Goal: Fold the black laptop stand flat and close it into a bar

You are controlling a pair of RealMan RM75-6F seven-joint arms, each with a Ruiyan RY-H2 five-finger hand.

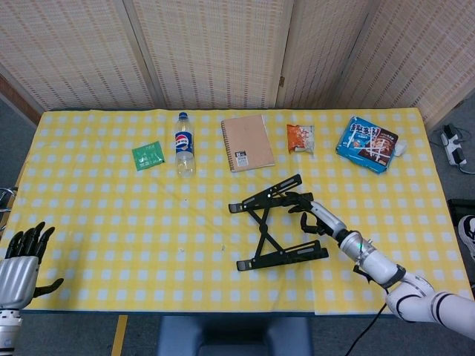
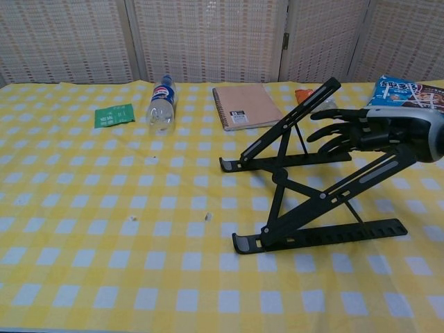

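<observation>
The black laptop stand (image 1: 273,223) stands unfolded at mid-table, both side rails raised and joined by a crossed brace (image 2: 300,193). My right hand (image 1: 314,213) hovers over the stand's right side between the two rails. Its fingers are spread and reach toward the far rail's raised end, holding nothing. In the chest view the right hand (image 2: 362,135) sits just right of that far rail; whether a fingertip touches it I cannot tell. My left hand (image 1: 20,265) hangs off the table's near left corner, fingers apart and empty.
Along the far side lie a green packet (image 1: 148,155), a Pepsi bottle (image 1: 183,144) on its side, a brown spiral notebook (image 1: 247,142), an orange snack bag (image 1: 300,137) and a blue snack pack (image 1: 367,144). A yellow checked cloth (image 1: 111,215) covers the table.
</observation>
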